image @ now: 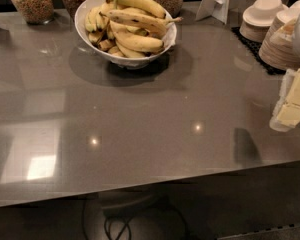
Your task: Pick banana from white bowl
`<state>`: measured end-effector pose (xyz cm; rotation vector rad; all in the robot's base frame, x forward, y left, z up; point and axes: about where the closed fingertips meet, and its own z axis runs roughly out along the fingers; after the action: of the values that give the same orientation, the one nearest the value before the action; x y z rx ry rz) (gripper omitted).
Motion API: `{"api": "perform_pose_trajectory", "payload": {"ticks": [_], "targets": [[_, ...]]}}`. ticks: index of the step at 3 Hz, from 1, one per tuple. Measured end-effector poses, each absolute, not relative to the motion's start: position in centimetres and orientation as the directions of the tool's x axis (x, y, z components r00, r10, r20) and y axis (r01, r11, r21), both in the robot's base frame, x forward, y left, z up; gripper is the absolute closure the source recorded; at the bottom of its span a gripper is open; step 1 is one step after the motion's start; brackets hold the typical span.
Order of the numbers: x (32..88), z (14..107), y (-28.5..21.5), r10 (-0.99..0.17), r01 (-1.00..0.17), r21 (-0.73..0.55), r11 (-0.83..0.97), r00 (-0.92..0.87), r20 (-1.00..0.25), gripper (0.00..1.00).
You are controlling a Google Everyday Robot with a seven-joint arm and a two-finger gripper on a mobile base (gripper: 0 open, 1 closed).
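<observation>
A large, wide white bowl (81, 20) stands on the grey table at the back, left of centre. It is heaped with several yellow bananas (136, 20), some with brown spots. My gripper (293, 103) is at the far right edge of the view, pale cream in colour. It hangs above the table's right side, well to the right of the bowl and nearer the front. It holds nothing that I can see. The arm above it is cut off by the frame.
Four glass jars (32, 2) of dry food stand behind the bowl. A white card stand (217, 1) is at the back right. Stacked beige plates (281, 46) and small stacked white bowls (262, 14) sit on a black mat (249, 43). Cables (119, 225) lie under the table.
</observation>
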<state>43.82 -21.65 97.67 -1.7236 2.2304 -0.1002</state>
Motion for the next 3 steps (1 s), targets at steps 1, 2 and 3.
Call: {"api": "perform_pose_trajectory", "payload": {"ticks": [1,2,3], "targets": [[43.8,97.7,-21.6,-0.953,-0.931,-0.248,0.270,-0.221,-0.208,0.00],[46.3,99.1,-18.4,-0.922,-0.921,-0.271,0.278,-0.177,-0.345,0.00],[50.5,102.0,-12.7,-0.822,-0.910,-0.297,0.289,-0.076,-0.565,0.00]]}}
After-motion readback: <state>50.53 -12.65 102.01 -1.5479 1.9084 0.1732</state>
